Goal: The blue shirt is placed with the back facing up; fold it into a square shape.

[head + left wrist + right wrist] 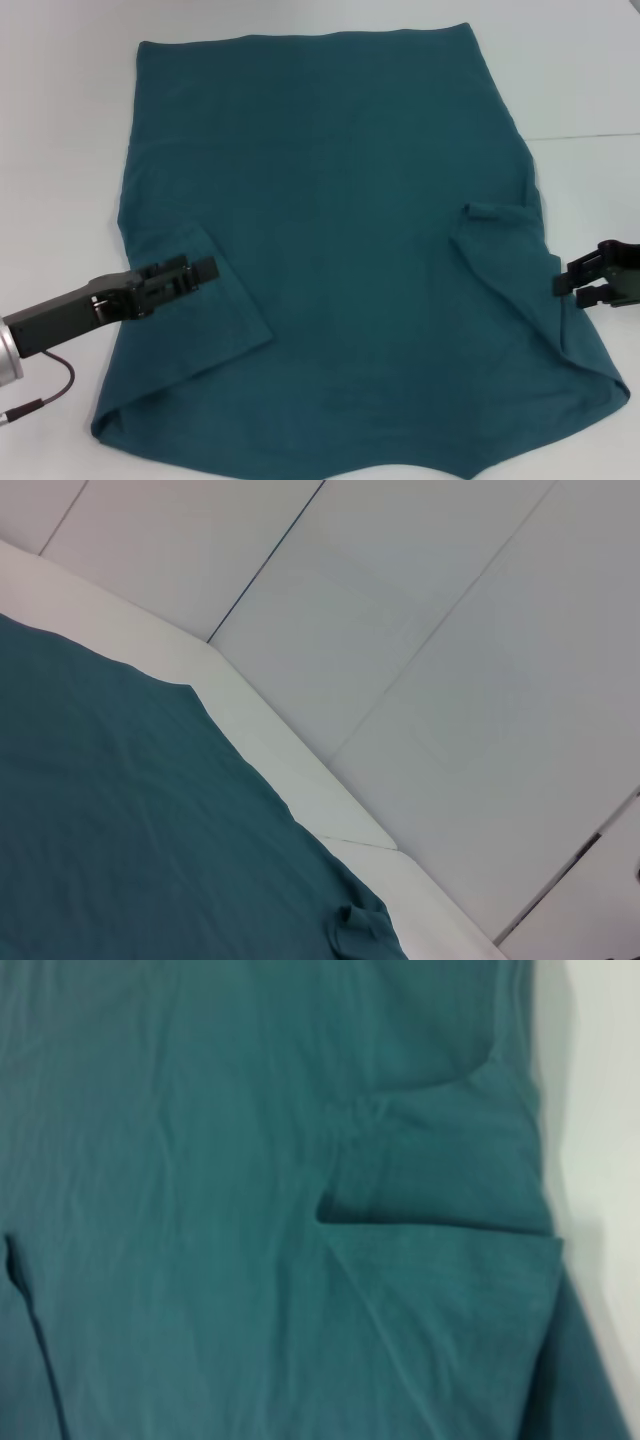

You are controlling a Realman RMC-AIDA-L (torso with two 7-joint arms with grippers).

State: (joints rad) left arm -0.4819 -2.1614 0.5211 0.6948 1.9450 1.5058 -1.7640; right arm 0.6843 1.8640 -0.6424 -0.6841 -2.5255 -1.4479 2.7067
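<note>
The blue shirt lies flat on the white table, plain side up. Both sleeves are folded inward onto the body: the left sleeve and the right sleeve. My left gripper hovers over the folded left sleeve, open and holding nothing. At the shirt's right edge my right gripper stands open beside the folded right sleeve, also holding nothing. The right wrist view shows the shirt with the sleeve fold close up. The left wrist view shows the shirt reaching toward the table's far edge.
Bare white table surrounds the shirt on the left, right and far sides. A cable hangs from my left arm at the lower left. Beyond the table edge stand pale wall panels.
</note>
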